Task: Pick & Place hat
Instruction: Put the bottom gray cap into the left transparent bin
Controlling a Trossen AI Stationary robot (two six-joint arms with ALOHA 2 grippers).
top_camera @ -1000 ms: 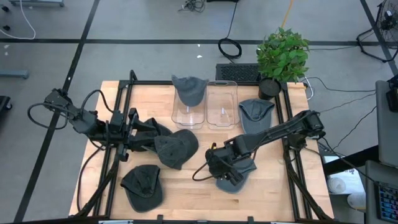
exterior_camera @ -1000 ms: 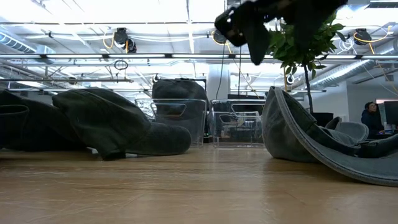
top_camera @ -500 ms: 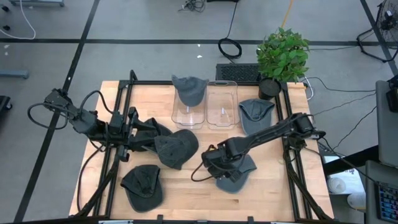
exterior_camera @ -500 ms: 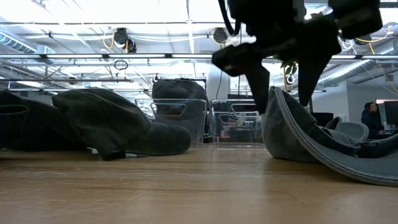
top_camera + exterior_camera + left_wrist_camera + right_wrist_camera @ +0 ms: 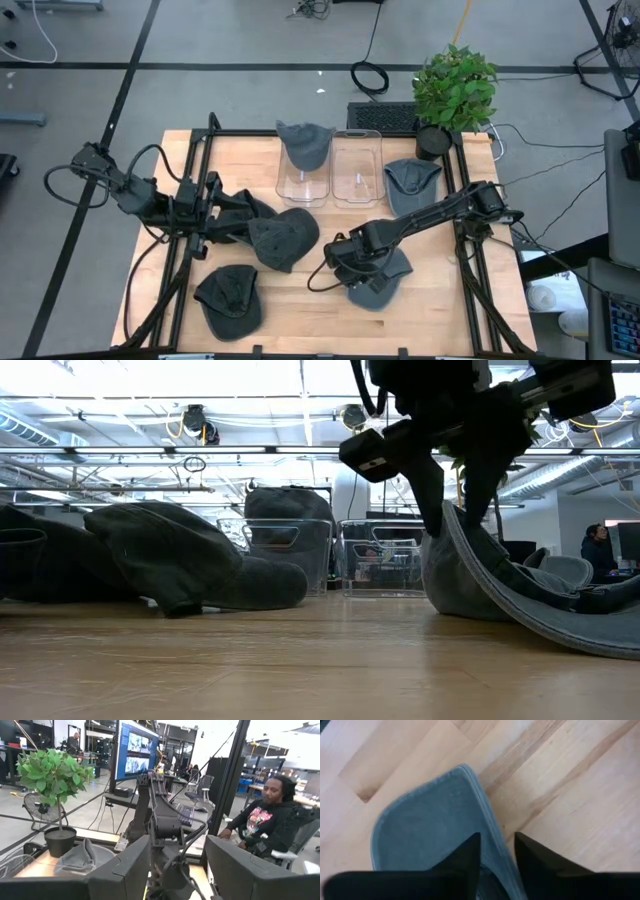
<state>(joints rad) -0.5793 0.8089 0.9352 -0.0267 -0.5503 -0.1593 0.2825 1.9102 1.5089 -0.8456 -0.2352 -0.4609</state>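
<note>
Since the earlier frames your right gripper (image 5: 352, 272) has come down and left onto the hat (image 5: 385, 282) at the table's (image 5: 300, 320) near-centre, its fingers (image 5: 465, 857) narrowing around the raised brim edge — whether they actually pinch it is hard to make out. Much of the hat hides beneath the wrist. Your left gripper (image 5: 243, 222) waits half open at the left.

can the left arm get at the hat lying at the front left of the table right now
Probably yes. The left claw hangs beside the middle hats, and the front-left hat lies uncovered just in front of it, with bare table around and nothing on top.
</note>
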